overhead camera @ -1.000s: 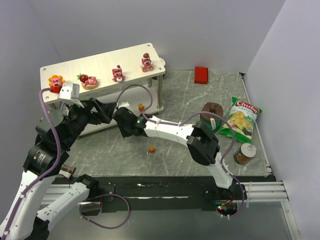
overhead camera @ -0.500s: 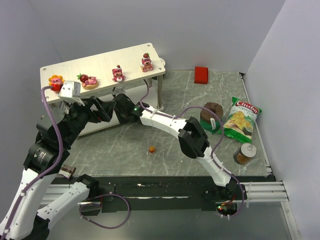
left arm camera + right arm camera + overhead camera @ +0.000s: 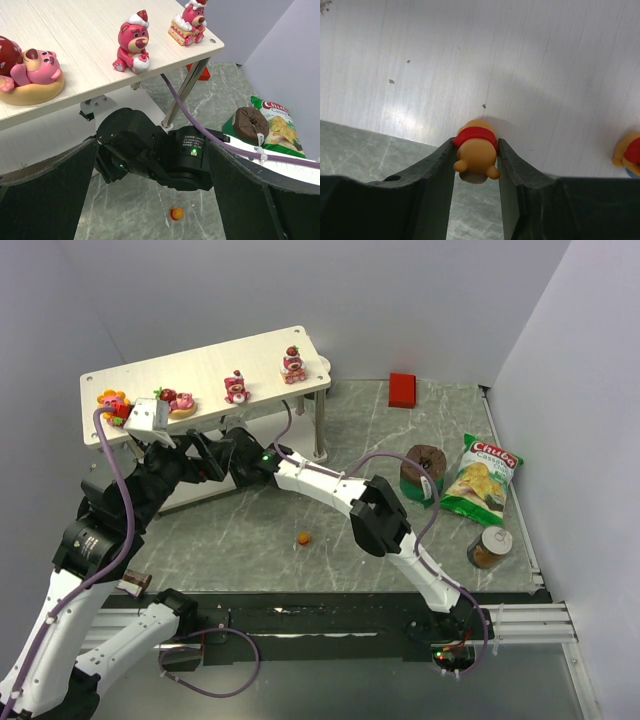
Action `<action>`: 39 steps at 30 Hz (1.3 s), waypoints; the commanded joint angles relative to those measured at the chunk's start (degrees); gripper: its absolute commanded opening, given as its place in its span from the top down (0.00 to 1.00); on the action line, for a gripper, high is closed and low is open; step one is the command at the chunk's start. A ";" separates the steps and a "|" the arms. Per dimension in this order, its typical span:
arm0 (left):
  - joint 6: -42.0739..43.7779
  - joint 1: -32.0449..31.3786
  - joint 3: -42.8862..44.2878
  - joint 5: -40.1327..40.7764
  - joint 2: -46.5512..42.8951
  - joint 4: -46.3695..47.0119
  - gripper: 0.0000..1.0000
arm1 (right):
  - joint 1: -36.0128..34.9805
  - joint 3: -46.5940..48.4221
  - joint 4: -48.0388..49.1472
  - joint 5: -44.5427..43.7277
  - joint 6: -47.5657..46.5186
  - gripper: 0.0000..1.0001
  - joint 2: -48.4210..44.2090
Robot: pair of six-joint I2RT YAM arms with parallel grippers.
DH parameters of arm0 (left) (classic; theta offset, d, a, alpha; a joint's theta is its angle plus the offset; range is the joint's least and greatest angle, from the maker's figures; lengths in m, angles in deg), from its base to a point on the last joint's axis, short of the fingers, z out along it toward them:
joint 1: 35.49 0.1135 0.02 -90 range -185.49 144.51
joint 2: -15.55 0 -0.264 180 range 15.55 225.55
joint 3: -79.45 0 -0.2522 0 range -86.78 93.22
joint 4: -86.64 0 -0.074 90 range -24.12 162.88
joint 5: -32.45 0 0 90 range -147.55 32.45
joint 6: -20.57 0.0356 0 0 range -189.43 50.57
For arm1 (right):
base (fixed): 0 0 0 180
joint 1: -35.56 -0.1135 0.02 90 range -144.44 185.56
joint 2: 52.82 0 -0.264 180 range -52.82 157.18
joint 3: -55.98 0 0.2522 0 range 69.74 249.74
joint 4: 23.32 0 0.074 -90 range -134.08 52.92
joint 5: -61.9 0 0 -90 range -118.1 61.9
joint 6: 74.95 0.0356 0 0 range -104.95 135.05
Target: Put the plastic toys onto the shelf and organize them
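The green plastic crisp bag (image 3: 478,476) lying at the right carries a red logo that reads "Chulo"; its smaller print is too small to read.

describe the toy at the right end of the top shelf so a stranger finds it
Find the pale wooden shelf at the table's back left. At the right end of its top board stands a pink bear. Unlike the sitting bear beside it, it perches on a layered cake slice.

the right tool (image 3: 476,149) was black; the bear (image 3: 475,159) in its grip was orange with red; the shelf (image 3: 520,60) ahead was whitish, the table (image 3: 360,150) grey-marbled.
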 commanded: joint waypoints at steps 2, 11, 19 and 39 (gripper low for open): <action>0.94 -0.20 0.80 0.57 -0.29 1.28 0.04 | 0.33 3.94 -4.86 -2.12 1.35 0.81 2.44; 0.86 -0.20 0.97 0.75 -0.46 1.10 0.04 | 0.68 4.12 -8.04 -1.69 3.12 0.80 2.26; 0.86 -0.20 1.15 0.39 -0.37 1.19 0.04 | 0.94 5.96 -9.00 -1.42 3.38 0.64 3.84; 0.50 -0.20 0.80 0.22 -0.55 1.19 0.04 | 2.53 8.51 -9.71 1.74 3.91 0.45 5.87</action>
